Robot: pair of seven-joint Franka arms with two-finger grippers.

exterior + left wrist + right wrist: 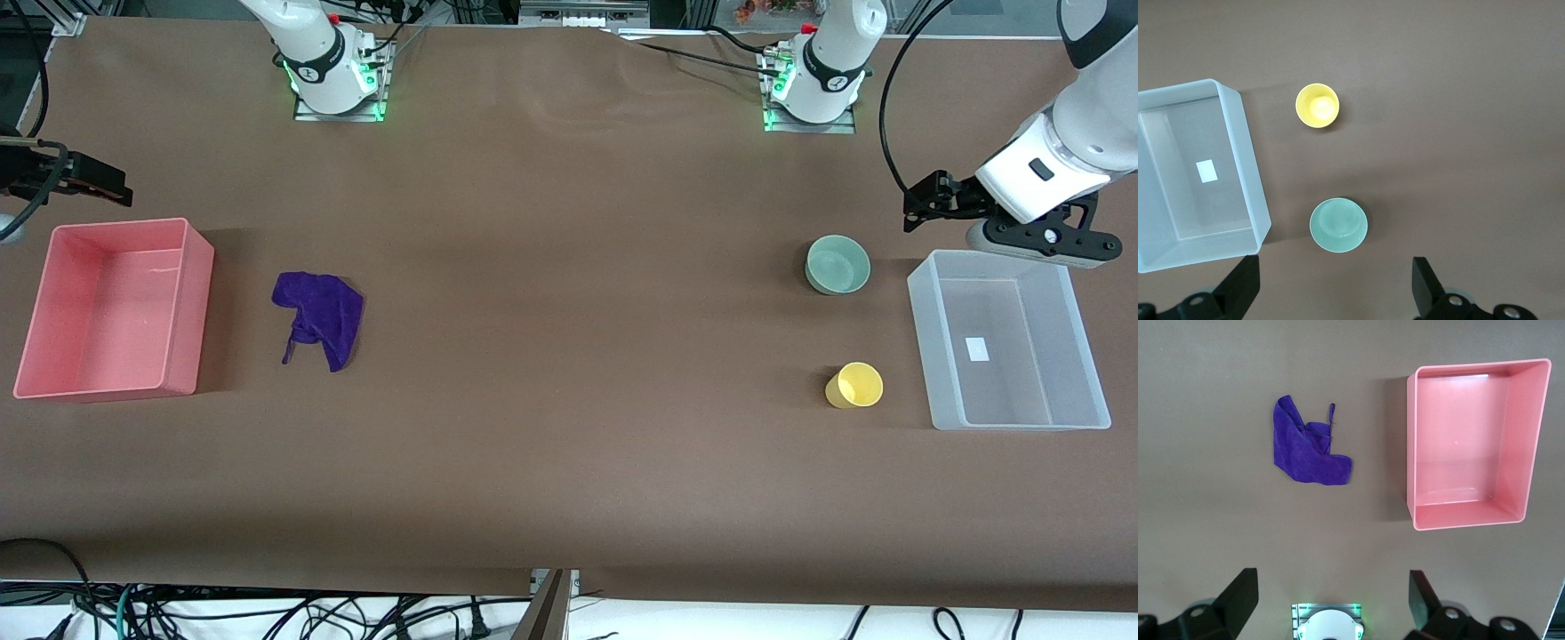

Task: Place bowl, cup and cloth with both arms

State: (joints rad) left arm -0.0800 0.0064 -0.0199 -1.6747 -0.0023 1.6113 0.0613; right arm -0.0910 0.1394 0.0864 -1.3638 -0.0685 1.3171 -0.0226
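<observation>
The pale mint-green bowl point(837, 264) stands upright on the brown table toward the left arm's end. It also shows in the left wrist view point(1338, 225). The yellow cup point(855, 386) stands open side up, nearer to the front camera than the bowl, and shows in the left wrist view point(1317, 105). The purple cloth point(318, 316) lies crumpled toward the right arm's end and shows in the right wrist view point(1308, 447). My left gripper point(925, 200) hangs open and empty in the air point(1335, 290), over the table beside the bowl. My right gripper point(98, 182) is open and empty point(1331, 600), over the table by the pink bin.
A clear plastic bin point(925, 347) stands empty beside the bowl and cup at the left arm's end point(1248, 167). A pink bin point(197, 302) stands empty beside the cloth at the right arm's end point(1410, 447). The right arm's base point(1328, 623) shows in its wrist view.
</observation>
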